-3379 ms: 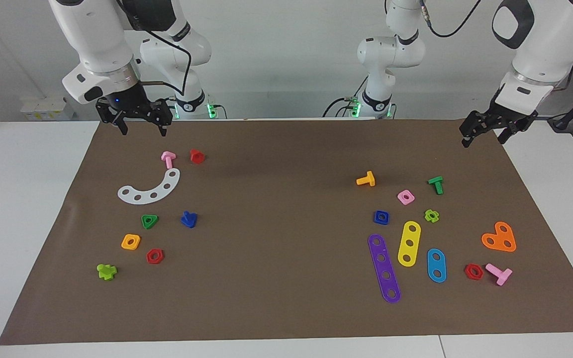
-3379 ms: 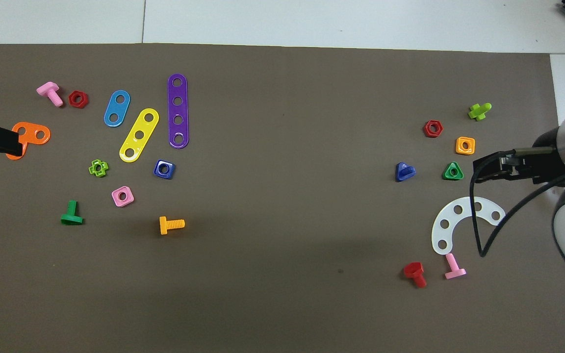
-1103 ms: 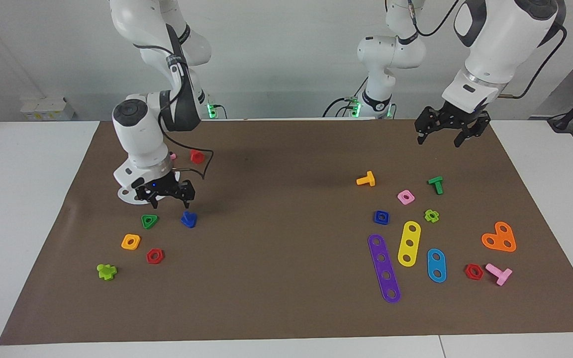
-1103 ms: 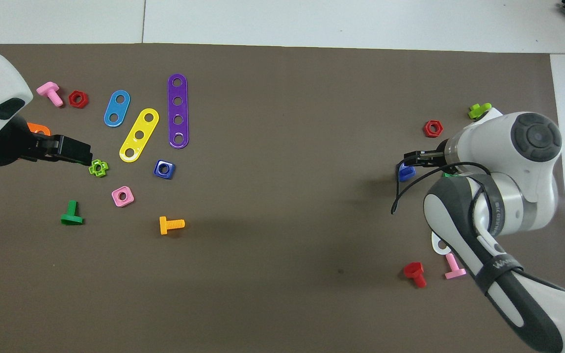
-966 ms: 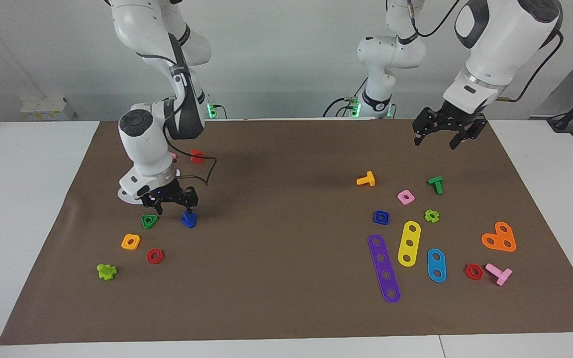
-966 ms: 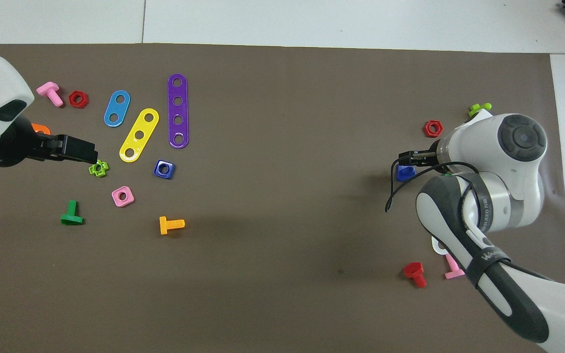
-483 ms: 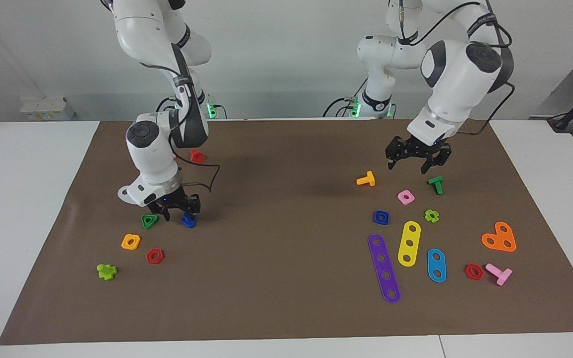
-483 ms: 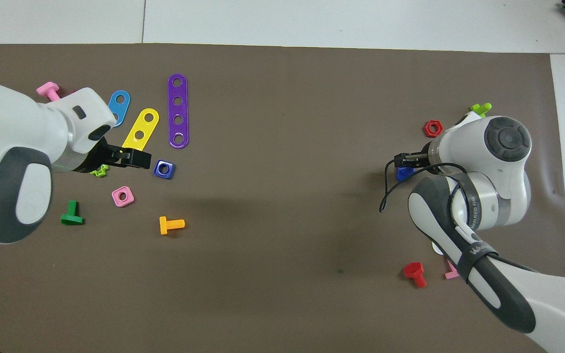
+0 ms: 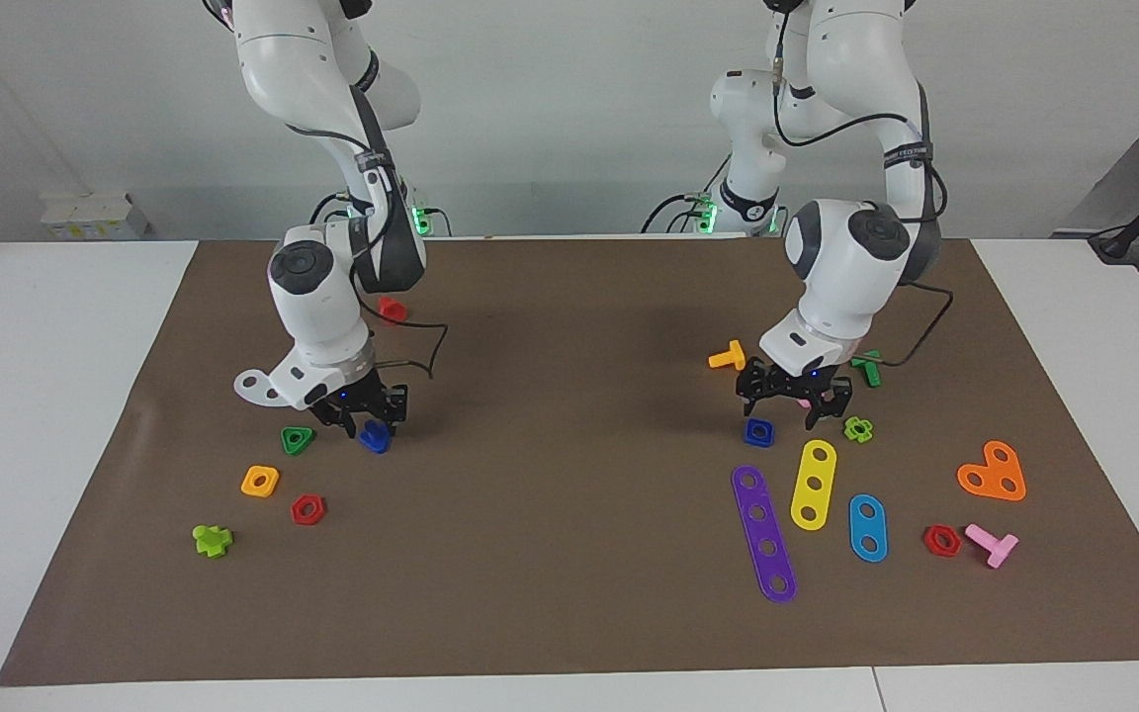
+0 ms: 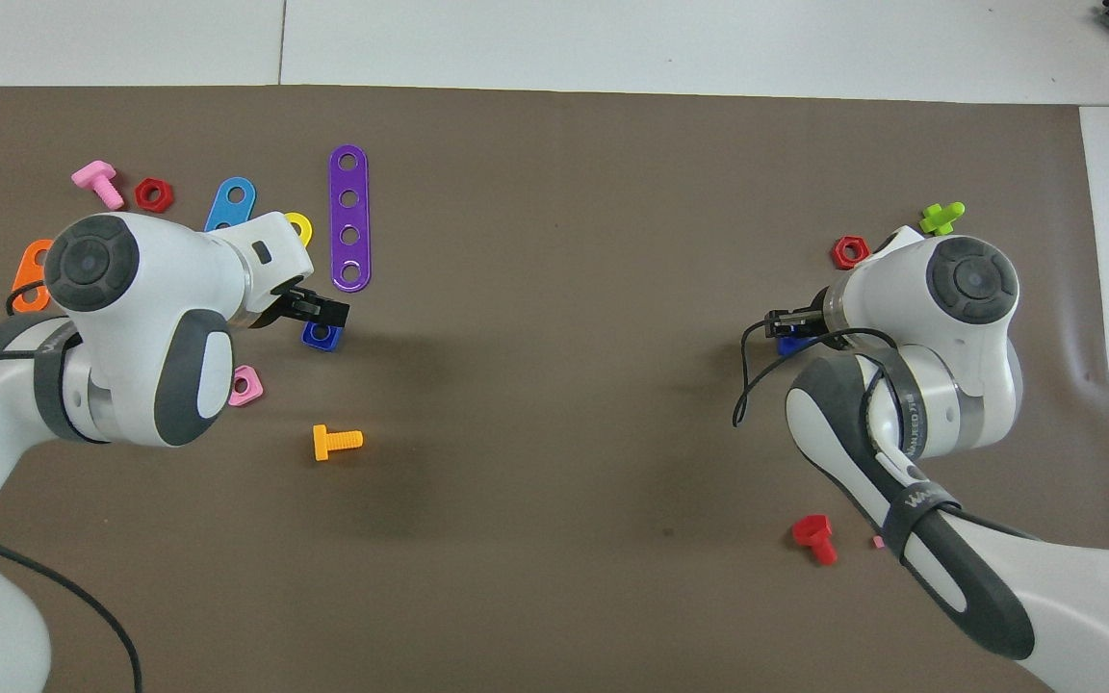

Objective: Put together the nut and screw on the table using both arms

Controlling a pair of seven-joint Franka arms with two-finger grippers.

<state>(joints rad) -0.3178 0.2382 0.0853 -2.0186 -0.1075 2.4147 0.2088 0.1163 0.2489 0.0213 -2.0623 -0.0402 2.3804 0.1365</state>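
The blue screw (image 9: 375, 437) lies on the brown mat of the table (image 9: 569, 593) toward the right arm's end; part of it shows in the overhead view (image 10: 789, 345). My right gripper (image 9: 370, 417) is open and low over it, one finger on each side. The blue nut (image 9: 757, 431) lies flat toward the left arm's end, also seen in the overhead view (image 10: 322, 336). My left gripper (image 9: 780, 403) is open and hovers just above the nut, apart from it.
A green triangular nut (image 9: 297, 439), an orange square nut (image 9: 260, 481) and a red hex nut (image 9: 307, 509) lie beside the screw. An orange bolt (image 9: 728, 356), a purple strip (image 9: 763, 532) and a yellow strip (image 9: 813, 484) lie around the blue nut.
My right gripper has come down from high above the mat to straddle the blue screw. My left gripper has swung in from high over the left arm's end of the mat and dropped over the blue nut.
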